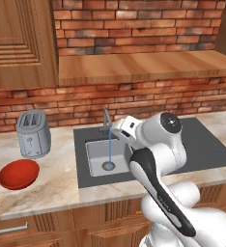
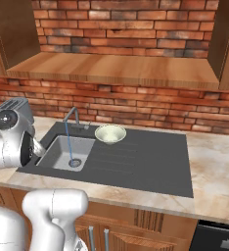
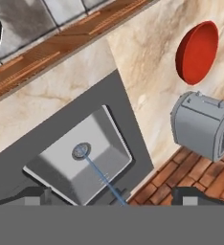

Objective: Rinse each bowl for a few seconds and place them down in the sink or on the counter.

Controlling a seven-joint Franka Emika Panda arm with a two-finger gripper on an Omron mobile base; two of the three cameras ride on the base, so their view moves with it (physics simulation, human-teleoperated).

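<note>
The wide red bowl [image 1: 18,173] [image 3: 196,51] lies upright on the counter [image 1: 52,190], left of the sink [image 1: 207,148] and in front of the toaster. The smaller cream-green bowl [image 2: 110,133] stands upright on the ribbed drainboard of the sink [image 2: 146,166], just right of the faucet [image 2: 72,116]. A thin stream of water runs from the faucet [image 1: 106,120] onto the drain of the steel basin [image 1: 96,155] [image 3: 61,167]. My gripper [image 3: 114,196] hovers above the basin, open, holding nothing, with its fingertips [image 3: 190,195] set far apart.
A silver toaster [image 1: 34,134] [image 3: 205,125] stands on the counter between the red bowl and the brick wall. A wooden shelf [image 2: 116,68] runs above the sink. My arm hides part of the drainboard in the left base view. Bare counter [image 2: 214,162] lies right of the sink.
</note>
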